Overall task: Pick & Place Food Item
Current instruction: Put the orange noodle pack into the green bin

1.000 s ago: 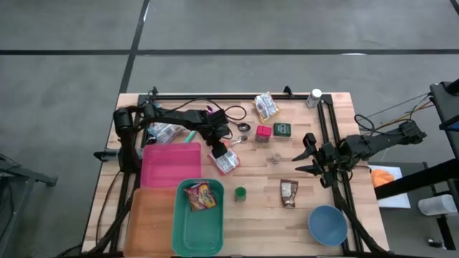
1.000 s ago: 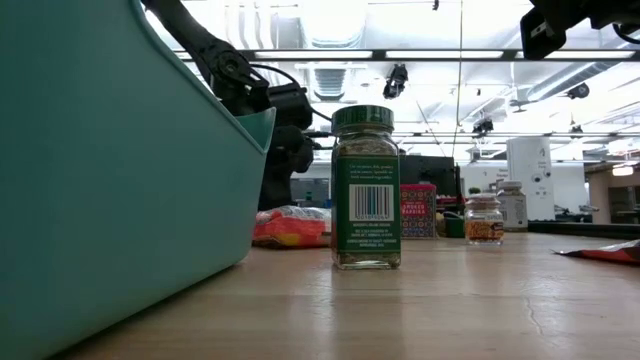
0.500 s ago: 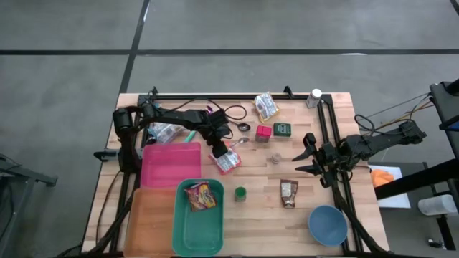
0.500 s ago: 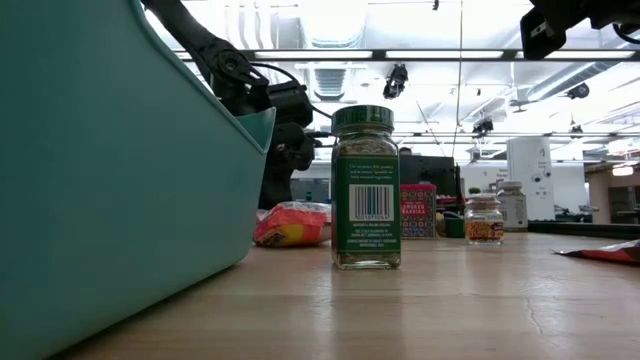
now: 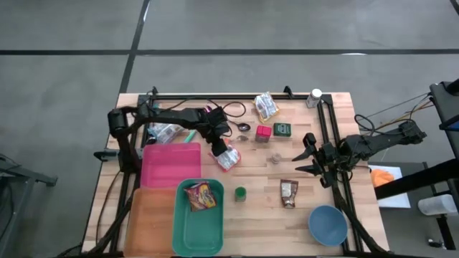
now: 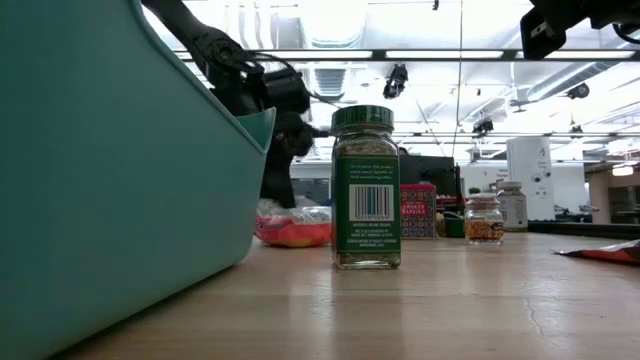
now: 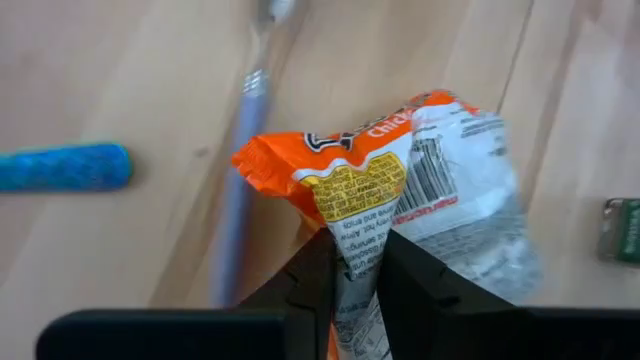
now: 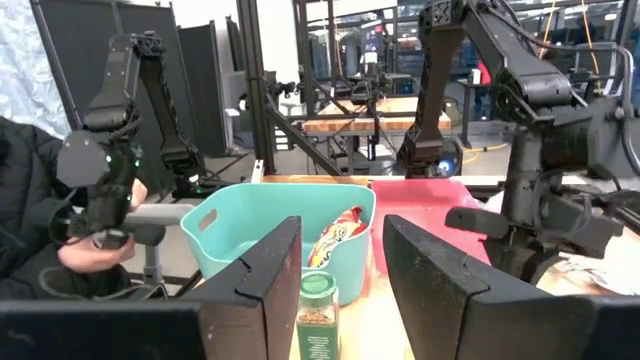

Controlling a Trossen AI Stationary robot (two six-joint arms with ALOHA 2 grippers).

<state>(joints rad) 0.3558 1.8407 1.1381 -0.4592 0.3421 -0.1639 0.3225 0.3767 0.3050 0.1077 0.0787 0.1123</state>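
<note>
The left gripper (image 7: 352,262) is pinched shut on the end of an orange snack bag (image 7: 400,190), its two dark fingers (image 7: 310,285) pressed together with the crinkled foil between them; seen from above, this gripper (image 5: 217,147) and the bag (image 5: 227,158) sit near the middle of the bench (image 5: 344,115), just off the pink tray's (image 5: 170,166) far right corner; whether the bag rests on the wood or hangs clear of it cannot be told. A metal spoon (image 7: 240,170) and a blue stick (image 7: 62,167) lie on the boards beside the bag. Nearer the front edge a teal bin (image 5: 198,223) holds another orange packet (image 5: 201,196), with an orange tray (image 5: 148,223) at the front left corner; a green-lidded spice jar (image 5: 240,193) stands just right of the bin; a blue bowl (image 5: 328,223) sits at the front right corner. The right gripper (image 5: 310,154) waits over the bench's right edge, its fingers (image 8: 262,275) parted with nothing between them.
</note>
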